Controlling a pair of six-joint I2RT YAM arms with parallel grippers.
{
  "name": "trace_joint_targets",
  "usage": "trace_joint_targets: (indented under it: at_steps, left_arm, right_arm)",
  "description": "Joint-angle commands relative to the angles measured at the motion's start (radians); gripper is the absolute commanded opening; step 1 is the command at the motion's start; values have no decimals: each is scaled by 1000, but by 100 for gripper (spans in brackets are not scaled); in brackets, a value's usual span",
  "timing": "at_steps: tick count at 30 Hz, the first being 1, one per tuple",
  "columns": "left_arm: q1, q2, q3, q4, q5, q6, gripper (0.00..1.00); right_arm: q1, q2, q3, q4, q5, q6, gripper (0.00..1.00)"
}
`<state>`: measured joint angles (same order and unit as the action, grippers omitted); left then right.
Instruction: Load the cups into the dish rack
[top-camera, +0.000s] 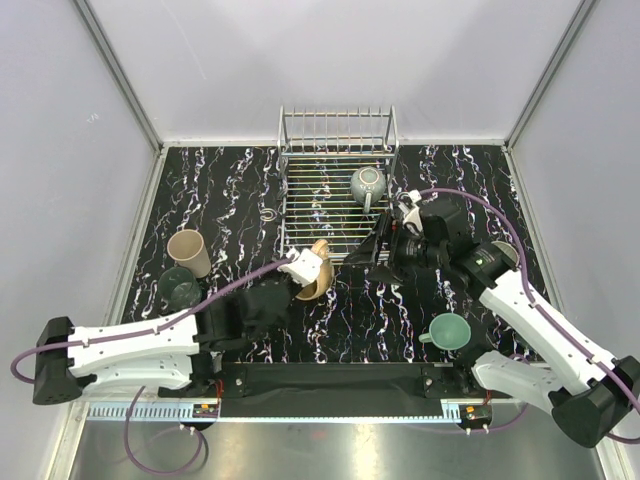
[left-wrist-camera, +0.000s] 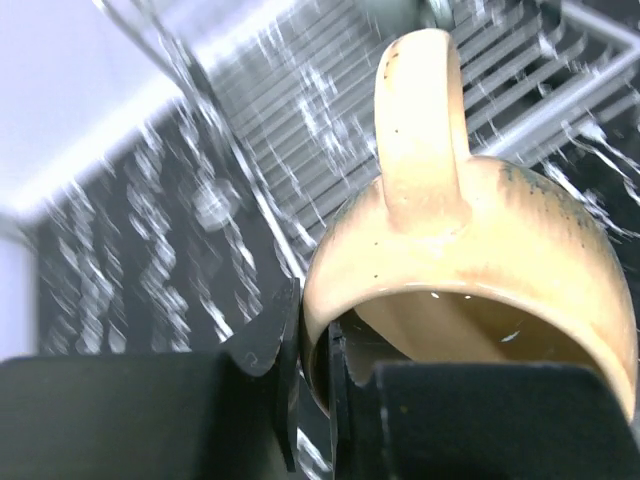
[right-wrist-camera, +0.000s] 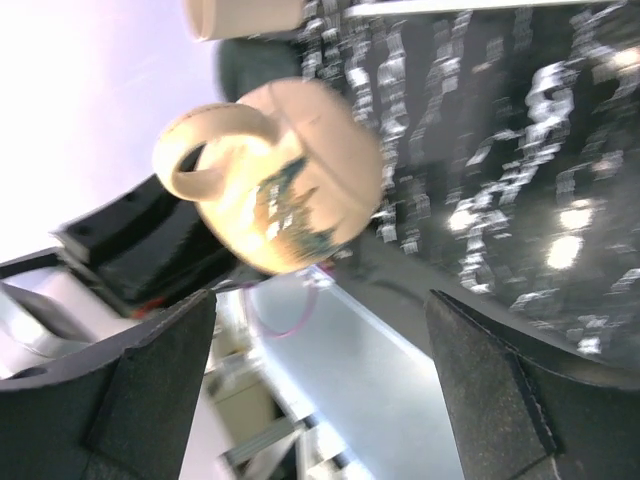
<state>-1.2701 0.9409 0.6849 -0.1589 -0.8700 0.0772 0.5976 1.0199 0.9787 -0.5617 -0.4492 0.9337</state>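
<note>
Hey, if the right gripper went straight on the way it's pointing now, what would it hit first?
Most likely the tan mug, held at its rim by the left gripper. It sits ahead of the open right gripper, slightly off-centre. Depth is unclear.

Black white-veined tabletop (top-camera: 200, 195) between plain pale walls (top-camera: 60, 150) under even light

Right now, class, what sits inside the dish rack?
One grey-green mug sits in the dish rack. The right arm covers its near right corner, hiding anything there.
</note>
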Motion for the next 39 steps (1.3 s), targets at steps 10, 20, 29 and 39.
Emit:
trace_joint_targets:
  at_steps: [10, 20, 29, 39]
  left_arm:
    - [-6, -169, -125, 811, 345, 832, 0]
    - [-5, -195, -67, 717, 506, 1012, 0]
    - [72, -169, -79, 803, 549, 1052, 0]
    - [115, -166, -68, 765, 611, 1020, 0]
  right_arm:
    - [5, 51, 101, 140, -298, 371, 85]
    - [5, 48, 176, 97, -379, 554, 79]
    - [7, 22, 272, -58, -342, 493, 78]
    - [7, 77, 284, 9, -362, 514, 75]
